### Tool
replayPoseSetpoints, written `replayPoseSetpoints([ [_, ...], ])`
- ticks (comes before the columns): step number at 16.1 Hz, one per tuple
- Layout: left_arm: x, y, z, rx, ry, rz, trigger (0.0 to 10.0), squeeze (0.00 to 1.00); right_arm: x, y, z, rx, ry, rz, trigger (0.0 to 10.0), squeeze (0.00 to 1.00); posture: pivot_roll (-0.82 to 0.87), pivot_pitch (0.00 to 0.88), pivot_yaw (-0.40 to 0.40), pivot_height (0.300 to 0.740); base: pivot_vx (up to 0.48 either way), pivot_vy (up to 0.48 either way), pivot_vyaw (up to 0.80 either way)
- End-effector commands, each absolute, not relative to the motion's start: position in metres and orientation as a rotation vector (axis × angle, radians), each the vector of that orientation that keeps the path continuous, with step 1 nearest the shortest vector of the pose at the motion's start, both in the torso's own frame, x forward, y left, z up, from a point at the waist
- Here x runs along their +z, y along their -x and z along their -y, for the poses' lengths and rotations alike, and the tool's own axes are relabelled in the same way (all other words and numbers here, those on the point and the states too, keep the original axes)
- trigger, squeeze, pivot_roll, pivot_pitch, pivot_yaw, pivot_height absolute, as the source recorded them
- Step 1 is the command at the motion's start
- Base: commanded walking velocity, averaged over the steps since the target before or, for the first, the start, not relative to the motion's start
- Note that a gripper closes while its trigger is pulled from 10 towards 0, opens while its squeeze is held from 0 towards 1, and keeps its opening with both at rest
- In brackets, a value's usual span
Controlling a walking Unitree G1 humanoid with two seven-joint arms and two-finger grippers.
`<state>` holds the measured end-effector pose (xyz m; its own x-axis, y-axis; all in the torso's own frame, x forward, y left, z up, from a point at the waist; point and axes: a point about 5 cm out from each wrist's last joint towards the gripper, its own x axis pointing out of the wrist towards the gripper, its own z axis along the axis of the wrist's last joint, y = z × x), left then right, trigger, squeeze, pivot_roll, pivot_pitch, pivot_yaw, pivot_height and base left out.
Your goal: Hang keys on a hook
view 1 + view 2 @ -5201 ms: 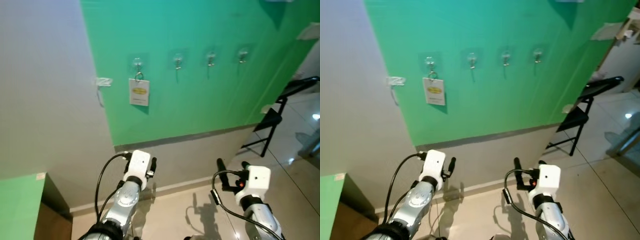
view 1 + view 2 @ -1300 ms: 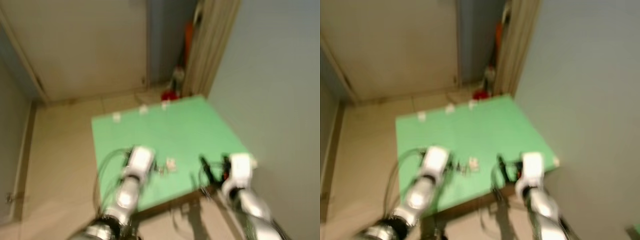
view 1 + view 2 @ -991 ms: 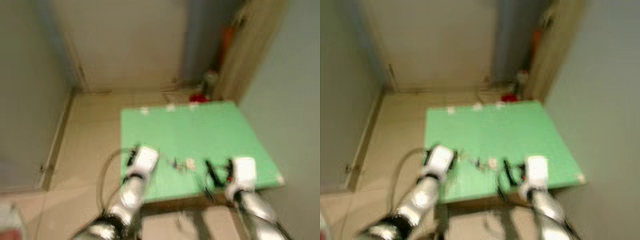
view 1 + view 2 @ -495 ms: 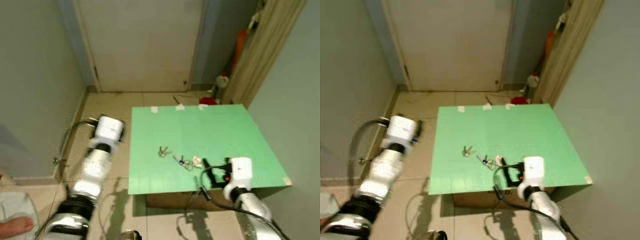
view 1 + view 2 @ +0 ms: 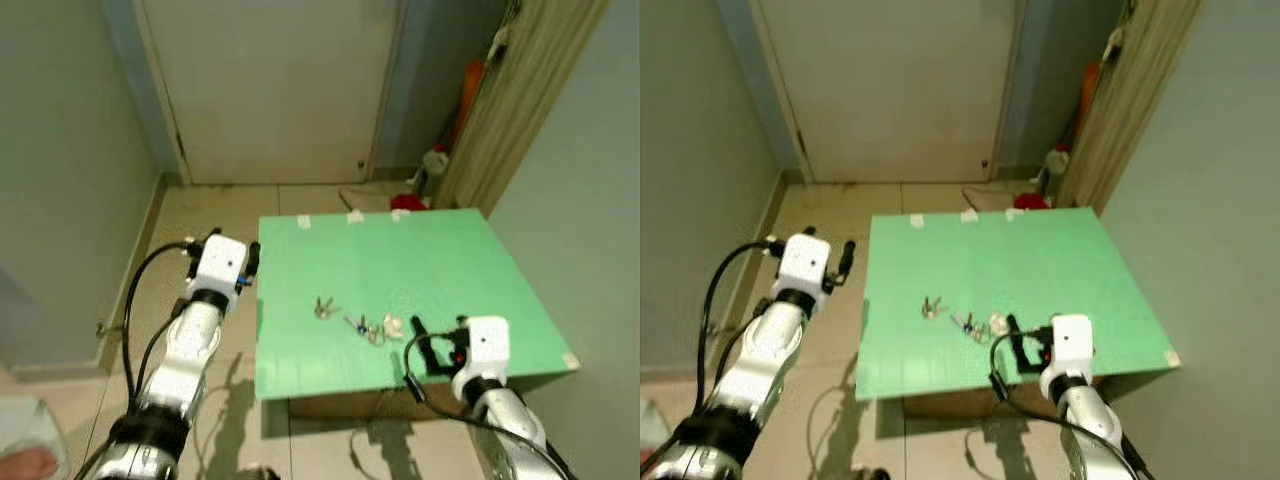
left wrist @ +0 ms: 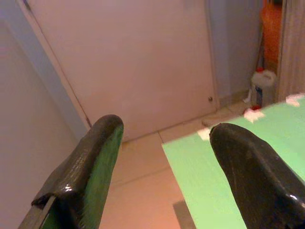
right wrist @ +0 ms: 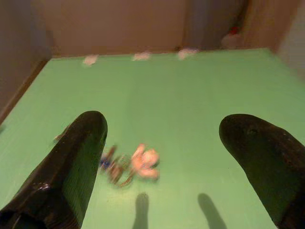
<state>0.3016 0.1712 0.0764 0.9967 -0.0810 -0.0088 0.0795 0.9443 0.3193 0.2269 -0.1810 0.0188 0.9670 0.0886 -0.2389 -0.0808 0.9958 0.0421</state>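
blurred keys, cropped fingers

keys smeared in right wrist view: a pale tag and a blue bit, ring and blades too soft to count. second small bunch too small to tell apart. right gripper fingers cut off by the frame edge; left gripper fingers cropped likewise. bottle and orange thing by the door too small to name.

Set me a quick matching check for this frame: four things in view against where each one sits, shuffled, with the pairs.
Things:
1. small bunch of metal keys with a pale tag
2. left gripper
3. right gripper
4. white plastic bottle

Places:
A. on the floor beyond the far edge of the green table top
B. over the table's near edge
C. lying on the table
D. over the tiled floor, off the table's left edge

Pairs: 1-C, 2-D, 3-B, 4-A
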Motion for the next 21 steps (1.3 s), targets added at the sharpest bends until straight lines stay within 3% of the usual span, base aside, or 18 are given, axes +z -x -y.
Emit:
replayPoseSetpoints([
  [1, 0.078, -0.291, -0.171, -0.082, -0.295, 0.02, 10.0, 0.0, 0.036, -0.227, 0.195, 0.014, 0.003, -0.146, 10.0, 0.0, -0.11, 0.0, 0.008, 0.74, 0.0, 0.0, 0.0],
  [2, 0.078, -0.282, -0.168, -0.115, -0.286, 0.029, 10.0, 0.0, 0.04, -0.224, 0.198, -0.002, 0.01, -0.122, 10.0, 0.0, -0.1, 0.0, 0.0, 0.74, 0.0, 0.0, 0.0],
  [3, 0.07, -0.248, -0.162, -0.249, -0.248, 0.006, 10.0, 0.0, 0.052, -0.204, 0.2, -0.013, 0.04, -0.065, 10.0, 0.0, -0.1, 0.0, 0.001, 0.74, 0.0, 0.0, 0.0],
  [5, 0.065, -0.237, -0.161, -0.289, -0.245, -0.012, 10.0, 0.0, 0.054, -0.197, 0.197, -0.006, 0.051, -0.055, 10.0, 0.0, -0.1, 0.0, -0.003, 0.74, 0.0, 0.0, 0.0],
  [7, 0.064, -0.238, -0.159, -0.283, -0.246, -0.017, 10.0, 0.0, 0.047, -0.193, 0.19, 0.0, 0.04, -0.08, 10.0, 0.0, -0.09, 0.0, -0.005, 0.74, 0.0, 0.0, 0.0],
  [12, 0.069, -0.251, -0.165, -0.281, -0.288, -0.028, 10.0, 0.0, 0.03, -0.198, 0.188, 0.004, 0.044, -0.131, 10.0, 0.0, -0.1, 0.0, -0.004, 0.74, 0.455, 0.0, 0.0],
  [21, 0.082, -0.278, -0.15, -0.341, -0.391, -0.042, 10.0, 0.0, -0.001, -0.207, 0.197, 0.054, 0.038, -0.21, 10.0, 0.0, -0.09, 0.019, 0.008, 0.74, 0.479, 0.0, 0.0],
])
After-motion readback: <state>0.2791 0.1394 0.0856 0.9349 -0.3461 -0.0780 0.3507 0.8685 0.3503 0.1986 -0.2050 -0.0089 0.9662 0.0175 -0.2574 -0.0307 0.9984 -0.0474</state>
